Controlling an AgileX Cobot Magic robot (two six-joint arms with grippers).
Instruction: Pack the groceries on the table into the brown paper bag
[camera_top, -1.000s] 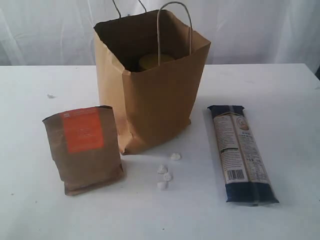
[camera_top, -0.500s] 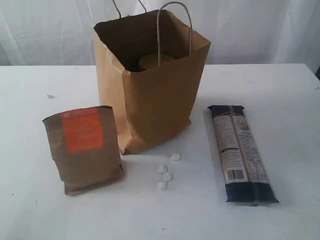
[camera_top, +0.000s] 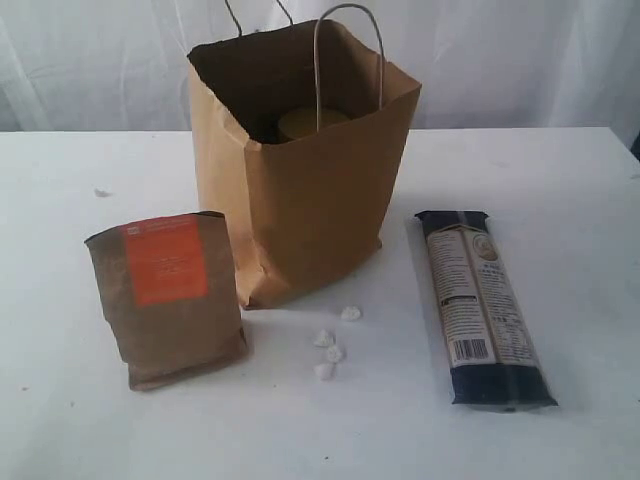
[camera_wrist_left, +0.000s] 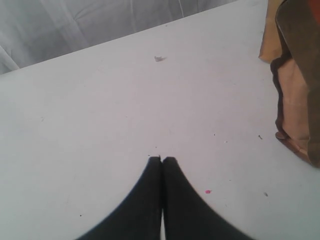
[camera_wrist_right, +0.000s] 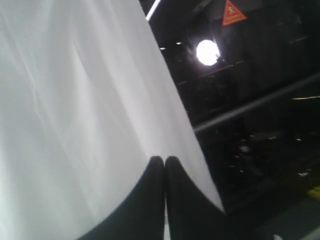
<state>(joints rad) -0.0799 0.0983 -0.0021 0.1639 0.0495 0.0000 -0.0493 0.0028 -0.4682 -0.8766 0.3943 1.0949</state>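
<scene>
Bag: stands upright and open at mid-table, with its handle looped over the mouth. A yellow jar lid shows low inside.
Pouch: stands upright on the left arm's side, just beside the bag's front corner.
Packet: lies flat on the right arm's side, well apart from the bag.
Crumbs: lie in front of the bag, between pouch and packet, and are not for packing.
Left gripper: jaws pressed together and empty, well above bare table, with the pouch near.
Right gripper: jaws pressed together and empty, aimed at the curtain. No table shows in its view.
Step in hand: probably fetching one of the two items left out. The pouch looks handiest for the left arm.
Approach: the jaws should spread before descending, then close across the pouch's thin depth below its folded top.
Carry: the pouch should stay upright, rise clear of the rim and handle, and be lowered beside the jar rather than dropped.
Packet later: it likely needs to go in end-first, since it looks too long to lie flat inside.
Risk: the bag looks light and creased, so a brush on the rim could shove or tip it, and the handle could snag.
</scene>
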